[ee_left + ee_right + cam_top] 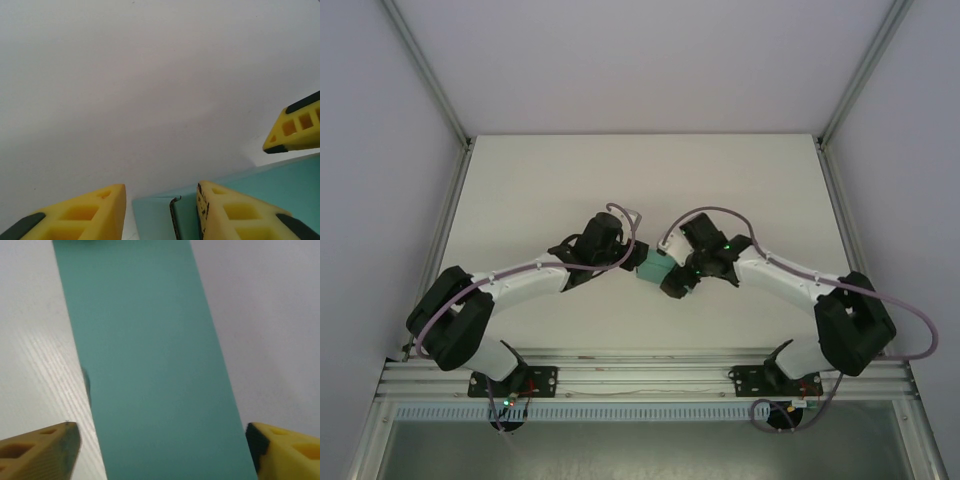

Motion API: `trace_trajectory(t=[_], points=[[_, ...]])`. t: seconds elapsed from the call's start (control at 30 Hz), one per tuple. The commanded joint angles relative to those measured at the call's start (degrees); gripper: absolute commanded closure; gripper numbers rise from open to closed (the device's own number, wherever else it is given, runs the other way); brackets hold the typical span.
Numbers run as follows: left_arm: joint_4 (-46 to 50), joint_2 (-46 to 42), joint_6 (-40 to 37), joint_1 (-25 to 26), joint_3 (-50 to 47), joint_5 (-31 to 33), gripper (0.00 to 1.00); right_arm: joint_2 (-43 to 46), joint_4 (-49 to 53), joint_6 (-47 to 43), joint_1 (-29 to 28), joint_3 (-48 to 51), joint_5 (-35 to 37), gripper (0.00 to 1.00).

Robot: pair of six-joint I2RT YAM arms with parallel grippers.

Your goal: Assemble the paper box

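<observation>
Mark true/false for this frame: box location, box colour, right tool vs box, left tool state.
1. The paper box sits between the left tool and the right tool, around the middle of the table. True.
2. The paper box is red. False: it is teal-green.
3. In the right wrist view, the right tool's fingers stand on either side of the box panel. True.
4. The left tool is fully shut, with its fingers touching. False: its fingers stand apart, with the box edge beside one of them.
</observation>
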State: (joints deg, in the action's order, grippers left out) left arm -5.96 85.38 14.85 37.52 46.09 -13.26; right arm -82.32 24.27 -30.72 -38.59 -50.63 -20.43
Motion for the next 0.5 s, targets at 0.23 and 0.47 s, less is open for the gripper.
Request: trace_trajectory(t=[0.23, 0.47], points=[[4.38, 1.46, -0.65, 0.02, 0.09, 0.31, 0.59, -5.81, -1.34, -5.67, -4.92, -4.46, 21.28, 0.52], [2.88, -4.92, 6.17, -5.55, -2.53, -2.57, 0.44, -5.50, -7.31, -11.72, -7.96, -2.89, 36.40, 0.54]])
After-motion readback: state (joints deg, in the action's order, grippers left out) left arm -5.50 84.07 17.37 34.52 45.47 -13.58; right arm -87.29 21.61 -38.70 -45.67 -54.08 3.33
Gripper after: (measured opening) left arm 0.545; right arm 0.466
